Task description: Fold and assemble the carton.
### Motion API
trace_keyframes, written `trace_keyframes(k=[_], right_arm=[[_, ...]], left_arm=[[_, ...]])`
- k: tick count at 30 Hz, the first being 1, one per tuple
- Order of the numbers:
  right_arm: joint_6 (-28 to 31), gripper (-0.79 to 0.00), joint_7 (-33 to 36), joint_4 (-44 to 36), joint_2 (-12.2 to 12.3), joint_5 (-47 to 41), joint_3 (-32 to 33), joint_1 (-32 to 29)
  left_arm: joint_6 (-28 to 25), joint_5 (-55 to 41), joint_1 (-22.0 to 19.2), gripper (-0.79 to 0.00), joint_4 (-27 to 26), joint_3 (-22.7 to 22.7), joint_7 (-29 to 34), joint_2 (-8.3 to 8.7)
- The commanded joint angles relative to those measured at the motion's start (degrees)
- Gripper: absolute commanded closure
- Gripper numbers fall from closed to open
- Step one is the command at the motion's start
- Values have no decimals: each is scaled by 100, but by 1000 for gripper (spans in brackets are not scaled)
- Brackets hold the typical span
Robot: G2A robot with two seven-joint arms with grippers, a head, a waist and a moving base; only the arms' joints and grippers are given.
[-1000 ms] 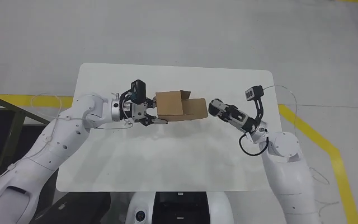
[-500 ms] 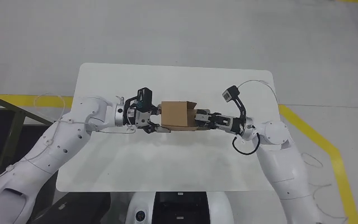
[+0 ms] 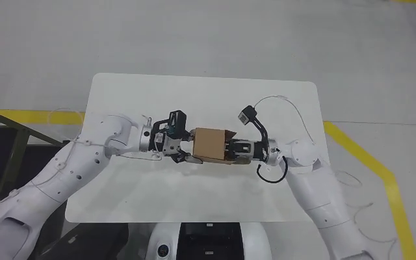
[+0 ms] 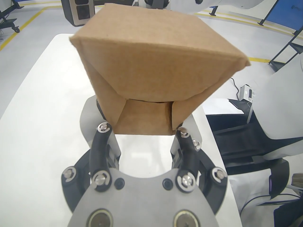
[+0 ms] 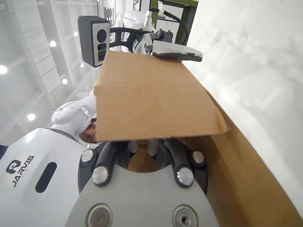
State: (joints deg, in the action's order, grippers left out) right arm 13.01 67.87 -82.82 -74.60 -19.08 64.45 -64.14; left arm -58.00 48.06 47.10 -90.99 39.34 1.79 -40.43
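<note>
The white rectangular table with rounded corners (image 3: pixel 130 188) is the largest thing, and both arms meet over its middle. Between them is the brown cardboard carton (image 3: pixel 209 145), near the centre of the table and a little toward the robot's side. It already has the shape of a box. I cannot tell if it touches the table surface.

In the left wrist view, the near end of the carton has its flaps folded inward. One wide flap lies slanted over two side flaps, and a smaller flap shows behind them. In the right wrist view the other end is open. One flap stands out over the gripper, and a long side wall runs along beside the table.

The left gripper (image 4: pixel 142 128) is at the left end of the carton. Its two fingers (image 4: pixel 86 119) stand one on each side of the folded end and press on it, so it grips the carton there. The right gripper (image 3: pixel 233 149) is pushed into the open right end, under the flap. It is closed, though the cardboard hides its tip.
</note>
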Motion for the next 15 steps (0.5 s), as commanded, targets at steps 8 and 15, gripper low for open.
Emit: trace_keyframes(k=[8,15], right_arm=[[59,0,9,217,-37,-192,-322,178],[108,0,-25,276,-59,-315,-519,235]], left_arm=[[0,-146,-150,-336,9,-255,-10,34],[0,-150,-250,-326,28,-391,-47,56]])
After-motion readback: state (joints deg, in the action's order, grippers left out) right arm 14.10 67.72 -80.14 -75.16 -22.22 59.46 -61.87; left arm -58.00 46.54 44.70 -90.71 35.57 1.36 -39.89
